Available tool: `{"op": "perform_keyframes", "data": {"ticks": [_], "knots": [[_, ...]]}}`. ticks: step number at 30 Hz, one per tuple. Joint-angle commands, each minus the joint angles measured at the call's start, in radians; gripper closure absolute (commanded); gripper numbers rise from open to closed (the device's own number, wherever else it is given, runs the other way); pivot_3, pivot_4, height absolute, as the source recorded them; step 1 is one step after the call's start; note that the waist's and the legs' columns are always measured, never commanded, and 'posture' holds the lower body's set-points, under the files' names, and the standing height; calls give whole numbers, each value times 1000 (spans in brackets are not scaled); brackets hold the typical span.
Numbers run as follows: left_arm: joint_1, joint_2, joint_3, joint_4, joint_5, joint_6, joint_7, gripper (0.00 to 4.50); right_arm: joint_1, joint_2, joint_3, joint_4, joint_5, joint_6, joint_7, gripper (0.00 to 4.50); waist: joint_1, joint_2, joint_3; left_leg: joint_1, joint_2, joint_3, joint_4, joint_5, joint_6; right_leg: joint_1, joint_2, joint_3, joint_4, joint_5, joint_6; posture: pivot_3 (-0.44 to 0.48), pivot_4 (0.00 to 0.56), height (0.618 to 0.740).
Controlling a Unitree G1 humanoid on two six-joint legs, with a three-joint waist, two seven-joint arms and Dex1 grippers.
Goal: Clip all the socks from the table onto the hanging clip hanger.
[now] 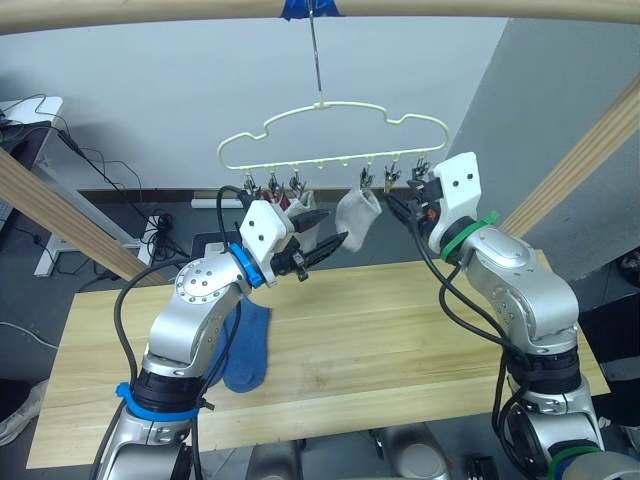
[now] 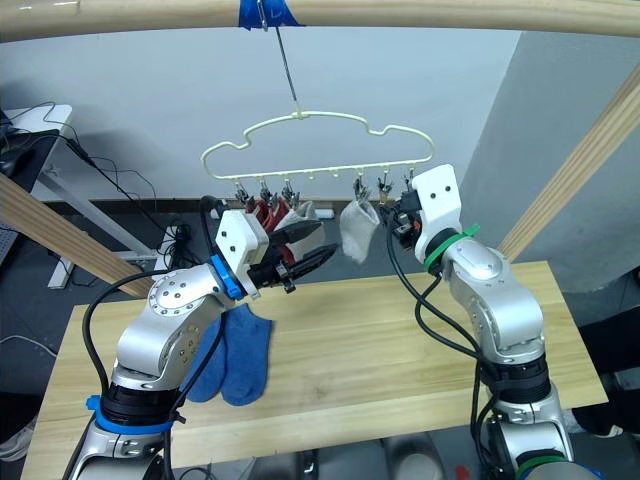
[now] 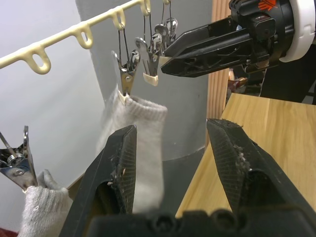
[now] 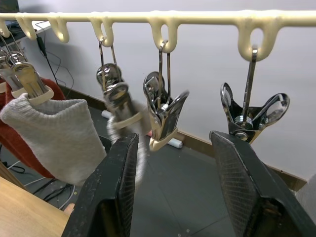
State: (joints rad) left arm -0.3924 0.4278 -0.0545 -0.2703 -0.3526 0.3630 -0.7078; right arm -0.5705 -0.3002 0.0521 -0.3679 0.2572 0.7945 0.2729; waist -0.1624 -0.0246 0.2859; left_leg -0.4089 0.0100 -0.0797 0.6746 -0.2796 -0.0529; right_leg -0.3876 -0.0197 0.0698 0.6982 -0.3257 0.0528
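Blue socks (image 2: 232, 355) lie on bench (image 2: 400, 340) below left claw (image 1: 325, 246), nearer arm | both claws gape empty, right claw (image 1: 400, 205) at clip hanger (image 1: 330, 140).

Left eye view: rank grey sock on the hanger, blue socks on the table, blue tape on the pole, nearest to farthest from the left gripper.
1. Grey sock: clipped to the clip hanger, just right of the left gripper, apart from it.
2. Blue socks: lying on the table, below and left, behind the left arm.
3. Blue tape: on the wooden pole, high overhead.
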Motion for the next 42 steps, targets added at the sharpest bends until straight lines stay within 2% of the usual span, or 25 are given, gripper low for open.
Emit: {"op": "perform_keyframes", "data": {"ticks": [1,23,34,42], "knots": [[-8,-3,1,-23,-1,-22,-2,2005,-21,-2,10,-16,-7,-37,18,2106,0,0,0,0,0,0,0,0,0,0,0,0,0,0,0,-208,249,740],[11,5,-4,-32,7,-32,-13,2005,-64,-22,70,73,-79,-165,98,2106,-1,0,0,0,0,0,1,0,0,0,0,0,1,0,0,-201,238,740],[11,4,-13,-25,18,-52,-19,2005,-86,-65,116,147,-228,-283,84,2106,-2,0,0,0,0,0,2,0,0,0,0,0,2,0,0,-203,232,740],[7,0,-15,-20,25,-59,-17,2005,-112,4,79,186,-241,-231,22,2106,-2,0,0,0,0,0,2,0,0,0,0,0,3,0,0,-203,232,740]]}}
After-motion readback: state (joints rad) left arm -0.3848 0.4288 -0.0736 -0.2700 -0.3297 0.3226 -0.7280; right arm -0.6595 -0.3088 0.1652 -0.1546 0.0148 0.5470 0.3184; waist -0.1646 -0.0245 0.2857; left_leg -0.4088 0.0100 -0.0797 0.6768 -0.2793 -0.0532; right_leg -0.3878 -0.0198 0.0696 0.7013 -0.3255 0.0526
